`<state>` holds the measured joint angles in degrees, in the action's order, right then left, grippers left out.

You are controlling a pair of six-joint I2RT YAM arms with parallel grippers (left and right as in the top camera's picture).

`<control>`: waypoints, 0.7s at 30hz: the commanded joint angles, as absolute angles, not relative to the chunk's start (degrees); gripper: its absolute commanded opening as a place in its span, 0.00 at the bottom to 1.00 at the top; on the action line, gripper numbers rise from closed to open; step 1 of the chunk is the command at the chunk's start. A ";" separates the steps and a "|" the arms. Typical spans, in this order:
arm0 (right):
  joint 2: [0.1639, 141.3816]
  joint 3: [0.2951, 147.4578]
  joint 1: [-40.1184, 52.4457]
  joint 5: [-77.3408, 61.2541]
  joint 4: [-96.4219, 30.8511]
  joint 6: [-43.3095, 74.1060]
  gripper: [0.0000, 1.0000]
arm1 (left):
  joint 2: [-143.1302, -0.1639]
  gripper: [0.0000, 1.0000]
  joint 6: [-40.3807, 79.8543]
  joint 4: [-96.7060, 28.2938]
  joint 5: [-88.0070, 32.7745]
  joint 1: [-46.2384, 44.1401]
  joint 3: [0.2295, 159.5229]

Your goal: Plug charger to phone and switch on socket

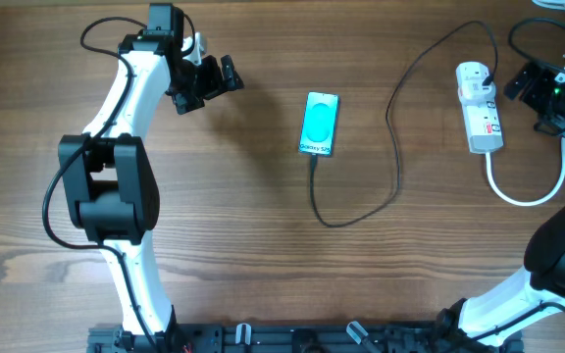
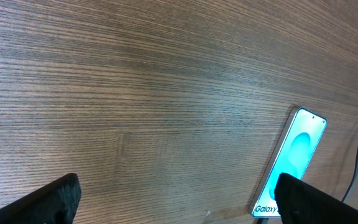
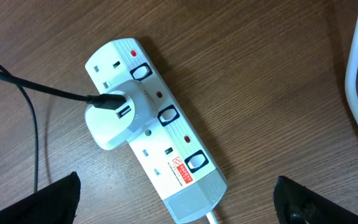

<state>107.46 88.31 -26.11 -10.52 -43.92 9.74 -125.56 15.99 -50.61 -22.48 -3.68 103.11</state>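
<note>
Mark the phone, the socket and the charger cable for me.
phone (image 1: 320, 124), overhead view, middle of the teal screen
socket (image 3: 157, 163), right wrist view, white casing below the plug
charger (image 1: 396, 162), overhead view, black cable's long straight run

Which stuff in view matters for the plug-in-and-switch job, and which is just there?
Job: phone, black charger cable, power strip with its fitted plug.
Just there: thick white cord, wooden table.
</note>
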 commanded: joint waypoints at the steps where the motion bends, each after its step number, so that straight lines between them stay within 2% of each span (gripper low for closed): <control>1: 107.46 88.55 -25.89 -11.66 -43.75 9.04 1.00 | -124.81 1.00 15.88 -50.63 -22.39 -3.51 103.09; 9: 106.69 88.55 -25.89 -11.68 -43.72 9.13 1.00 | -124.81 1.00 15.88 -50.63 -22.39 -3.51 103.09; 21: 81.01 88.53 -25.39 -11.68 -43.77 9.10 1.00 | -124.81 1.00 15.88 -50.63 -22.39 -3.51 103.09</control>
<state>84.62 88.29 -25.89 -10.74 -43.75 9.74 -125.56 15.99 -50.59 -22.48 -3.68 103.11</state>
